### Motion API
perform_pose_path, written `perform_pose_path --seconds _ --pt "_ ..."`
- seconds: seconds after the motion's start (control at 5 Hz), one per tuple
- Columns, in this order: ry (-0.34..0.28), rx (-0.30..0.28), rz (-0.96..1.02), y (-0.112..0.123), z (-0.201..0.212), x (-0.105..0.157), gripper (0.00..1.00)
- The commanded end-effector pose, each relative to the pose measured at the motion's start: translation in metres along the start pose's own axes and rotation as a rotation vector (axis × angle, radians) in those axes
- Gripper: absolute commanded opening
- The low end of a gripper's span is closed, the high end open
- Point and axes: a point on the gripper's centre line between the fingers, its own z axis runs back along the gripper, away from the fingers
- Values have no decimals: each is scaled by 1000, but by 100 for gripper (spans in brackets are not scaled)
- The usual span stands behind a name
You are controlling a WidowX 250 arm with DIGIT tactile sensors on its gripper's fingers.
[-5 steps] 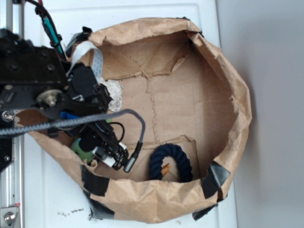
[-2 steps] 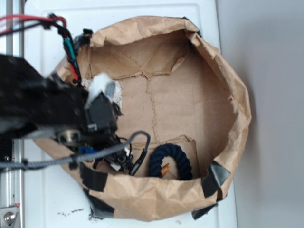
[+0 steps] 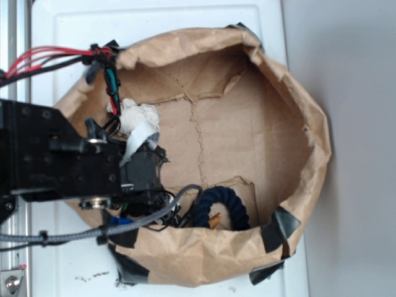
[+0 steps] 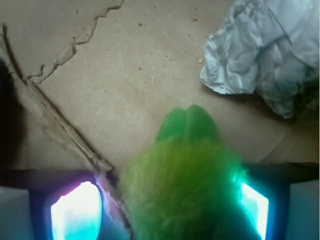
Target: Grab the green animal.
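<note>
From where I stood, the arm was deep in the brown paper bag [image 3: 309,142] that lay open on the white tabletop [image 3: 185,15], its black body covering the near left corner of the bag floor. The green animal [image 4: 182,190] could not be seen from outside at all (the arm hid it), but the wrist camera showed it plainly: a fuzzy lime-green lump filling most of the space between the two glowing fingers [image 4: 75,215], with a smoother green bit poking forward onto the cardboard. The jaws stood on either side of the toy, and its fur seemed to reach only the right pad, with a gap at the left one; they were not yet squeezing it, merely bracketing it. The gripper [image 4: 165,212] sat low, close to the bag floor.

The crumpled white wad [image 4: 260,55] lay ahead and to one side, apart from the toy, and the dark navy rope ring [image 3: 224,207] rested against the bag's lower wall, just beside the arm's cables.

I judged this to be the grasping step itself. The next move called for a firm close on the plush body, then a straight lift clear of the bag's crumpled rim.
</note>
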Motion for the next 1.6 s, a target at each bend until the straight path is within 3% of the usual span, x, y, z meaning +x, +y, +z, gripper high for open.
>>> perform_pose_path --seconds 0.0,1.0,1.4 --pt "-20 -5 30 8 3 -6 0" --pt "-30 -39 64 -1 22 4 0" --pt "-32 -153 167 -24 76 32 0"
